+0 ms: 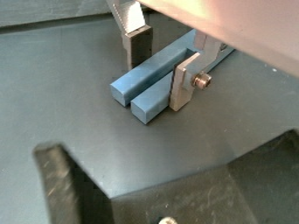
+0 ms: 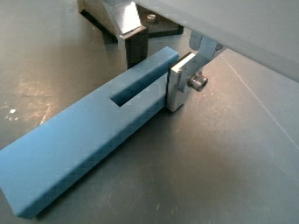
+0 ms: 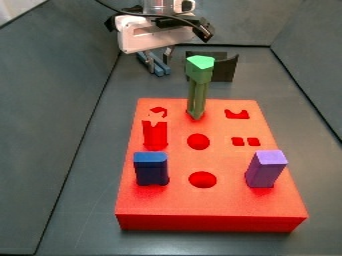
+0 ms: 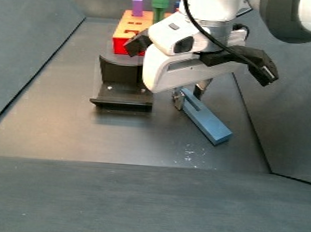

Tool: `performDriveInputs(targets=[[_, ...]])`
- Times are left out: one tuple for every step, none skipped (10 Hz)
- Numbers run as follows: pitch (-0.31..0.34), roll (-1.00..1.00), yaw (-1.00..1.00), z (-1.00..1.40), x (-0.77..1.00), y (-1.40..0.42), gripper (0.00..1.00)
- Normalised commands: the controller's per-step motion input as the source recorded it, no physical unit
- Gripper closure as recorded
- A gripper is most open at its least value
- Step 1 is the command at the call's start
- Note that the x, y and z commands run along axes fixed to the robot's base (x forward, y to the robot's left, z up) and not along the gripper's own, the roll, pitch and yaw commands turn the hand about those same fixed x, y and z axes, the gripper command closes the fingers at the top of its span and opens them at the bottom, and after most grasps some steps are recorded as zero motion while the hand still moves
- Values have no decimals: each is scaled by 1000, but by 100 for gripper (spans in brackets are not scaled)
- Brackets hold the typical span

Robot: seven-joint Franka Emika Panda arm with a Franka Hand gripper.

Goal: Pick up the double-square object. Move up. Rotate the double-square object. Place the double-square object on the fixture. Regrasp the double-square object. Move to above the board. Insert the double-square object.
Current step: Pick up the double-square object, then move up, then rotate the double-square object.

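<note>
One double-square object (image 2: 100, 144) flat on dark floor, right of centre in a side view (image 4: 205, 119). Tool (image 2: 158, 66) down over its far end, fingers (image 2: 181, 83) spread, straddling bar. Fixture (image 4: 121, 89) just left; board (image 3: 207, 165) beyond.

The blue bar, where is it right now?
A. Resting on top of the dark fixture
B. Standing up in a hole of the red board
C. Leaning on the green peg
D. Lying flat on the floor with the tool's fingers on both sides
D: in both wrist views the double-square object lies flat on the grey floor, with the tool straddling one end, a finger on each side.
</note>
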Motion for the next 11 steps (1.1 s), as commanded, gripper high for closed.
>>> performDriveInputs(targets=[[0, 0, 0, 0, 0, 0, 100], [0, 0, 0, 833, 0, 0, 100], [21, 0, 29, 828, -52, 12, 100], [53, -21, 37, 707, -94, -8, 100], [61, -34, 37, 634, -76, -8, 100], [72, -60, 33, 464, -38, -8, 100], [72, -76, 26, 331, -21, -6, 100], [0, 0, 0, 833, -279, 466, 100], [-11, -11, -2, 748, -276, 464, 100], [-38, -74, -24, 535, -167, 226, 100], [-24, -97, -23, 450, -116, 143, 100]])
